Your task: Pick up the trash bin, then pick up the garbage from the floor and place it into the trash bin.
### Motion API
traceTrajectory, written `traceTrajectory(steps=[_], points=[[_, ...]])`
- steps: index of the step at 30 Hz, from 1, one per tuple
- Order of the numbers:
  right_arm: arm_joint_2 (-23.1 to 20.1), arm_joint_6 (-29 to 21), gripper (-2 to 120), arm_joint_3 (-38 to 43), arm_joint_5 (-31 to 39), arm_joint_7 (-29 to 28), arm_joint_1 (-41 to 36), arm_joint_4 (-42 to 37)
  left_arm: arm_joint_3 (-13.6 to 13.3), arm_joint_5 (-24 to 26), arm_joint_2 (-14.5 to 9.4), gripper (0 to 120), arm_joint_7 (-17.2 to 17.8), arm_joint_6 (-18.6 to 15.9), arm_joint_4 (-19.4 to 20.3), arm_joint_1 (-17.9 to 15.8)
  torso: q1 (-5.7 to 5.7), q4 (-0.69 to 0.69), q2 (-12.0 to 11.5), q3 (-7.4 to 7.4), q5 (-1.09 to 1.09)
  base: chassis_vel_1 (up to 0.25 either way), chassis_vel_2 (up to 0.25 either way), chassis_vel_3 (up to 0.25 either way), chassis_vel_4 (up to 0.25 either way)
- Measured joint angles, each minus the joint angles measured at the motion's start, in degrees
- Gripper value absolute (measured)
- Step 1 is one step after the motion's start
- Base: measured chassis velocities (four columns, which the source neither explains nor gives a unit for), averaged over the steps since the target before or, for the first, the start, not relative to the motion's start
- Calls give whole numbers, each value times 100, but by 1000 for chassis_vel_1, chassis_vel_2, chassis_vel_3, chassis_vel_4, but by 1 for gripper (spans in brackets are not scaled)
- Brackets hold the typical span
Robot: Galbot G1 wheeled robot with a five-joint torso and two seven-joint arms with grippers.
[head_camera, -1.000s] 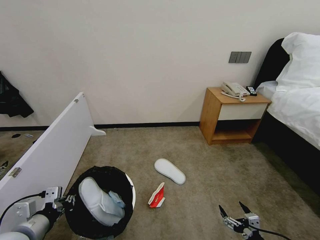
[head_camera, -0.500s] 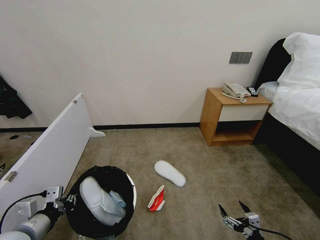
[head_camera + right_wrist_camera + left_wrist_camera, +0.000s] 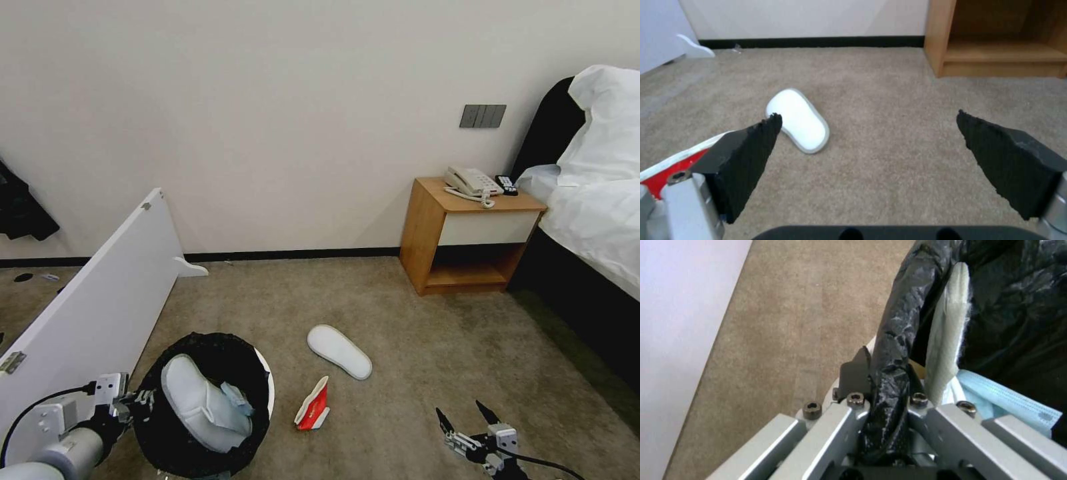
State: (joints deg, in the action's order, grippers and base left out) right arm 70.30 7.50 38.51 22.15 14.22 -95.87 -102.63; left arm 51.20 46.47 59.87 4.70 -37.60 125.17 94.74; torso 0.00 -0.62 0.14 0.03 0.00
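Note:
The trash bin (image 3: 266, 392), white with a black bag over its rim, hangs at the lower left of the head view. My left gripper (image 3: 135, 403) is shut on its near rim, and in the left wrist view the left gripper (image 3: 887, 373) pinches the bag-lined trash bin rim (image 3: 896, 340). A white slipper (image 3: 200, 403) and a pale blue mask (image 3: 1007, 401) lie inside. On the carpet lie another white slipper (image 3: 340, 351) and a red-and-white carton (image 3: 313, 405). My right gripper (image 3: 465, 419) hovers open low at the right, short of that slipper (image 3: 799, 121) and beside the carton (image 3: 666, 166).
A white board (image 3: 100, 300) leans along the left beside the bin. A wooden nightstand (image 3: 427, 233) with a phone stands against the wall at the right, next to a bed (image 3: 600, 220). Open carpet lies between the litter and the nightstand.
The whole picture has drifted a little, so the camera has moved. Both grippers hold the same pose and the bin stays gripped.

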Motion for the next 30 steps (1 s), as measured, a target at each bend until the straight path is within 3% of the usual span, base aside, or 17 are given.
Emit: traceTrajectory(steps=[30], points=[[-37,-7,100,-25,30,33,61,10,-22,1,26,2,9,-5,69,-6,0,0,0,0,0,-11,9,11,-8]])
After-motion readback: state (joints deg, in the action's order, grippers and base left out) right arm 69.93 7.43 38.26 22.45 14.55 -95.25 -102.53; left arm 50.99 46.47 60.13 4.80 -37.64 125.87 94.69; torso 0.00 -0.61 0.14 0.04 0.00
